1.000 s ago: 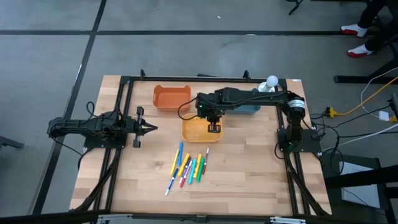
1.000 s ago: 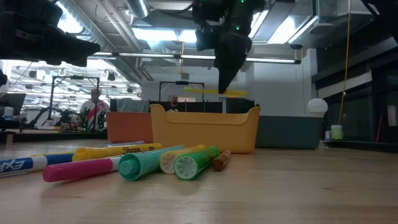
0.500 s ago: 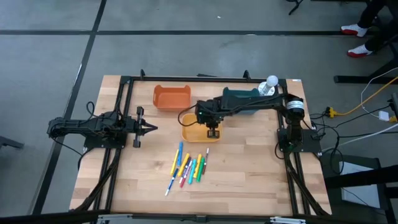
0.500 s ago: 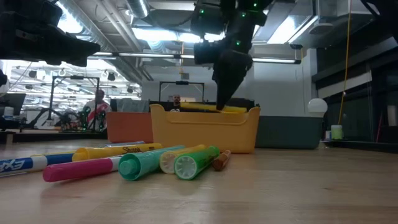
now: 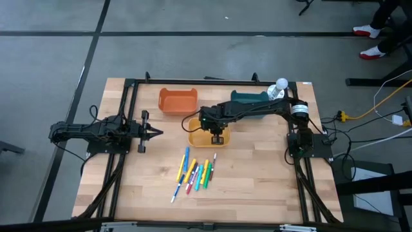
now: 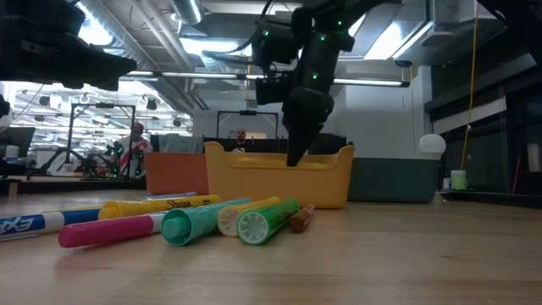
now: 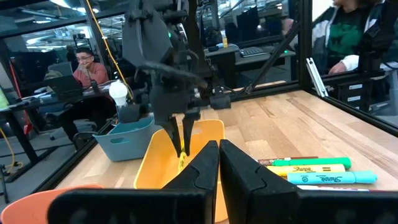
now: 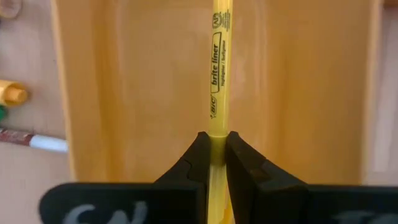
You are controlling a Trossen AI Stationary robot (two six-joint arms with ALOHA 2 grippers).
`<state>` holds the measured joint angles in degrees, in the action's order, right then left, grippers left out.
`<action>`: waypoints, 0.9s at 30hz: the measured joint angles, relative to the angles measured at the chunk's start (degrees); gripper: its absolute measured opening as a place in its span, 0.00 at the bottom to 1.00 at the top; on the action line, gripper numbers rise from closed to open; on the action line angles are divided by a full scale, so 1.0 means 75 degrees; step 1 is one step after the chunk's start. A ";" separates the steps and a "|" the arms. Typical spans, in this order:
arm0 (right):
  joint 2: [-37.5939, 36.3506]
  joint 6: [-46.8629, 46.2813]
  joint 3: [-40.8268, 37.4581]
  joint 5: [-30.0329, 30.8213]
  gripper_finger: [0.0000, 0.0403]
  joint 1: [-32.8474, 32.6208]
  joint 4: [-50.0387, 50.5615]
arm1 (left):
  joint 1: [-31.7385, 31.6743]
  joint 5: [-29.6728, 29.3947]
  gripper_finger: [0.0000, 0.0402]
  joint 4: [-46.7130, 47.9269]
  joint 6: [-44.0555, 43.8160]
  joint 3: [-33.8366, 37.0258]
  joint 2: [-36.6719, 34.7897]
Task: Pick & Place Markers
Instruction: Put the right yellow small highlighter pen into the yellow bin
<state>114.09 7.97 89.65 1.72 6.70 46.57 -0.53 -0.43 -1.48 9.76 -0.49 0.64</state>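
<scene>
We had the right gripper [image 8: 213, 146] pinching a yellow highlighter [image 8: 218, 68] down inside the yellow bin [image 5: 196, 137], while the other markers [image 5: 195, 172] lay in a loose bunch on the table [image 5: 257, 180], near the bin's front. The left gripper [image 7: 218, 163] waited pressed together at the table's left side. We judged the main risk was the release: let go at a tilt, the highlighter might prop against the bin wall or roll. Lifting out carelessly, our fingers might also catch the rim and shove the bin toward the bunch.
</scene>
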 joint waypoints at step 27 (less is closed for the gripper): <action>0.0734 0.0045 0.0000 -0.0055 0.10 0.0000 -0.0253 | 0.0003 0.0000 0.03 0.0000 -0.0001 0.0001 -0.0002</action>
<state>119.59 8.30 89.65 1.30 6.70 44.66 -0.51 -0.43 -1.48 9.75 -0.48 0.63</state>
